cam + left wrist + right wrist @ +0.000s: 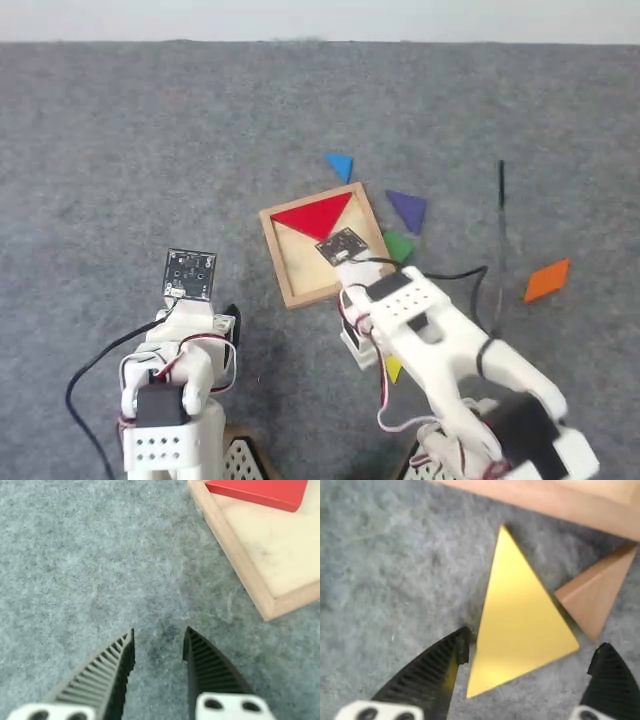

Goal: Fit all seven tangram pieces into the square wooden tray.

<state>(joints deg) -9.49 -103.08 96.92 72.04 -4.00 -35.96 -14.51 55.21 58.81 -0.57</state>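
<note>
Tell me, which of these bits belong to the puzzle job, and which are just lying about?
Job: wooden tray, red triangle, blue triangle, purple triangle, green piece, orange piece, yellow triangle.
Lying about: grey mat.

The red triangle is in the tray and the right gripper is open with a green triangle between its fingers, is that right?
Not quite. The right gripper is open, but a yellow triangle, not a green one, lies between its fingers, as the right wrist view shows. The red triangle is in the tray.
</note>
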